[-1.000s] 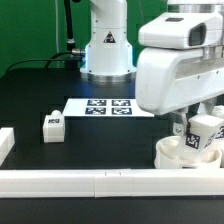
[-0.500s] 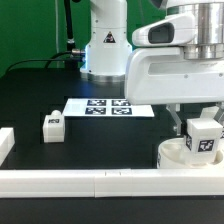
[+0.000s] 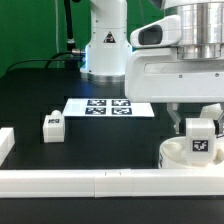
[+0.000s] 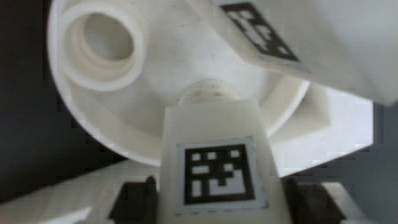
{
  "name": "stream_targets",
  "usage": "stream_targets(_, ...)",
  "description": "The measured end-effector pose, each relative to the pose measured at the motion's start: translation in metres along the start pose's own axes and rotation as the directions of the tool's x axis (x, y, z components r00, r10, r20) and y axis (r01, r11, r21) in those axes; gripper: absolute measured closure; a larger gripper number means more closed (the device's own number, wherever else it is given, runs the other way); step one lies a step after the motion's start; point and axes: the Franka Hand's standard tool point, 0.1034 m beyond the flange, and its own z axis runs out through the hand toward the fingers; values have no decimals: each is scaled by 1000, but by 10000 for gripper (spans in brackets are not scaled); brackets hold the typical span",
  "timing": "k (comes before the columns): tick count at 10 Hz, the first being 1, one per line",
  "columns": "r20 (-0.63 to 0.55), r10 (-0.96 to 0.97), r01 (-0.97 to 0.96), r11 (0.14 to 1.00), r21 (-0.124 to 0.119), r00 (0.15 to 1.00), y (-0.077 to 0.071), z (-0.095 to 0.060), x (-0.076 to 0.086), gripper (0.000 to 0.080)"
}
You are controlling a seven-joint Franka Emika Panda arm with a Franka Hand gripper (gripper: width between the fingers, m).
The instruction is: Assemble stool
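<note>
You have a loose leg (image 3: 53, 125) far from the gripper, on the exterior view's left; the marker board (image 3: 105, 106) lies nearer; your gripper (image 3: 200, 127) is clamped on the held leg (image 3: 201, 141), upright on the seat (image 3: 172, 155) just below.

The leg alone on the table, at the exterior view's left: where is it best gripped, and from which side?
Likely from above, closing on the two plain side faces of the loose leg. It sits squarely on the table with nothing close beside it, its tag facing the camera. The gripper holds another leg.
</note>
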Motion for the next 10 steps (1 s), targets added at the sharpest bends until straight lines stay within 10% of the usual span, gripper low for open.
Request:
stream_targets(3, 8, 331, -331, 944, 4, 944, -9, 2, -10, 458)
stream_targets(10, 76, 855, -858, 514, 15, 513, -19, 5, -17, 459)
